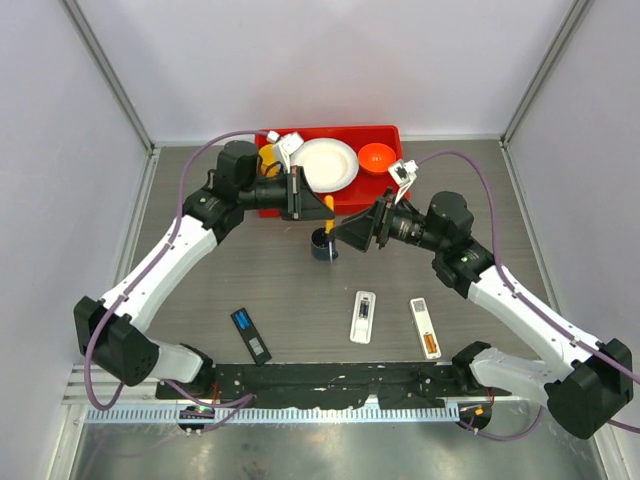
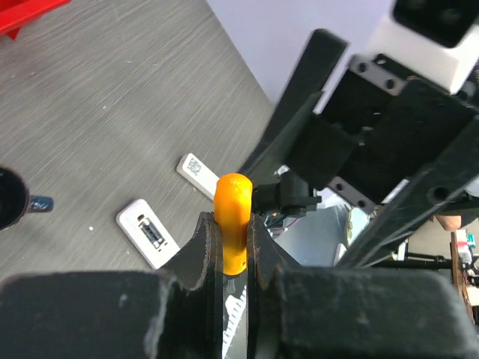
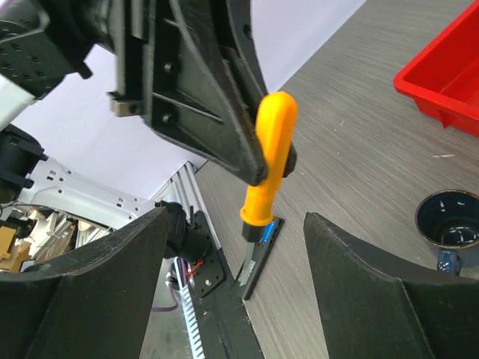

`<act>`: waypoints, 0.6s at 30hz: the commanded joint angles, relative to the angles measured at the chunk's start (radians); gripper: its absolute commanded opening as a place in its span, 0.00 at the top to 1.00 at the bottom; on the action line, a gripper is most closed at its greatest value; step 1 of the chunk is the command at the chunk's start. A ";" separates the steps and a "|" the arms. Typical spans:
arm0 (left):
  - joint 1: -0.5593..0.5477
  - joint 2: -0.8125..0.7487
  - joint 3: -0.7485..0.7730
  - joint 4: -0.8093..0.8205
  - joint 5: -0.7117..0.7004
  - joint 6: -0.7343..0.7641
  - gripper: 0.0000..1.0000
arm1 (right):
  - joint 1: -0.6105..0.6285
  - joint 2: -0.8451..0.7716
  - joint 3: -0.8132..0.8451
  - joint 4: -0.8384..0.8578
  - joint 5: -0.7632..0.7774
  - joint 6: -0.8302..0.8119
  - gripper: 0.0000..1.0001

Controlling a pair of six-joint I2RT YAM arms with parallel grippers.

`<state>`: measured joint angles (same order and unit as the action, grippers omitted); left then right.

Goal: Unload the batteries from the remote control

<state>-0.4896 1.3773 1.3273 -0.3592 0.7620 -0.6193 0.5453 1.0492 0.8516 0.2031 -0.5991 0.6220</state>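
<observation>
black remote at left, a blue patch in it half hidden behind the screwdriver; left gripper clamped on its orange handle, blade tip hard to make out. dark grey battery lies in the white remote mid-table, long axis along the remote, near-to-far; right gripper jaws stand apart, holding nothing.

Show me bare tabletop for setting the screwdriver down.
Bare tabletop lies between the dark cup, the black remote and the white remote; more right of the red tray. Crowded where both jaws meet above the cup.
</observation>
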 commanded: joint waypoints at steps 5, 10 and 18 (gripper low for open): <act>-0.082 0.028 0.092 0.124 0.034 -0.059 1.00 | 0.013 0.015 0.003 0.062 0.059 0.007 0.28; -0.107 0.032 0.102 0.137 0.036 -0.057 1.00 | 0.013 0.021 -0.002 0.068 0.076 0.021 0.65; -0.107 -0.010 0.124 0.045 -0.045 0.001 0.39 | 0.013 0.015 0.003 0.039 0.123 0.025 0.99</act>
<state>-0.5819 1.4132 1.3899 -0.2821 0.7219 -0.6468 0.5564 1.0679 0.8444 0.2279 -0.5369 0.6521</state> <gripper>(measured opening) 0.451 0.190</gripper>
